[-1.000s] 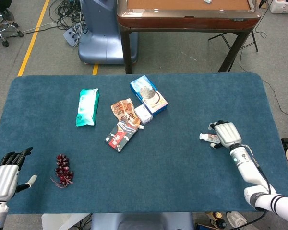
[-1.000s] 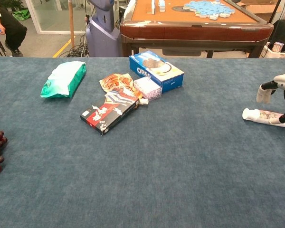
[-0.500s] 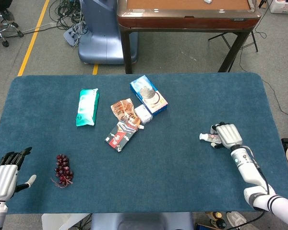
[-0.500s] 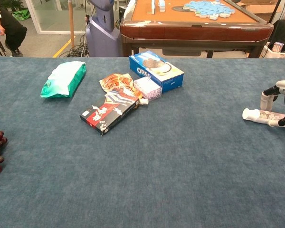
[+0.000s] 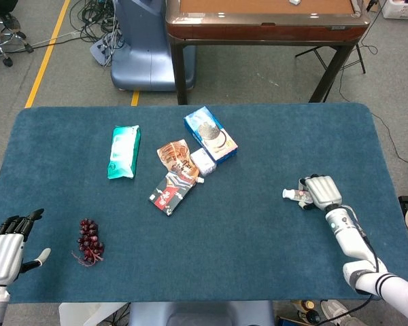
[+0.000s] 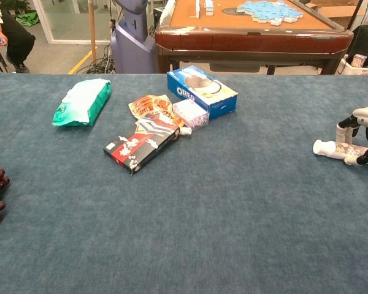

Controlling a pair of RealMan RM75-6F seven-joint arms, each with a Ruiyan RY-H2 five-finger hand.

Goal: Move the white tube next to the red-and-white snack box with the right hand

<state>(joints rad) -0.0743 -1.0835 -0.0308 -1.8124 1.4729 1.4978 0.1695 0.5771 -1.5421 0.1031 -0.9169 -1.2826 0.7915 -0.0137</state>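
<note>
The white tube (image 5: 290,195) (image 6: 331,149) lies flat on the blue table cloth at the right, cap end pointing left. My right hand (image 5: 321,191) (image 6: 363,125) is lowered over its tail end, with one finger behind the tube and the thumb in front, straddling it without a closed grip. The red-and-white snack box (image 5: 171,191) (image 6: 141,146) lies far to the left of the tube, near the table's middle. My left hand (image 5: 5,248) hovers open at the front left corner, holding nothing.
A blue Oreo box (image 5: 209,134) (image 6: 201,90), a small white box (image 5: 202,161) and an orange pouch (image 5: 177,156) cluster behind the snack box. A green packet (image 5: 124,151) lies further left, and grapes (image 5: 90,240) sit near the left hand.
My right hand has sunk lower over the tube, its fingers now reaching down on both sides of it. The tube and the left hand have not moved.
</note>
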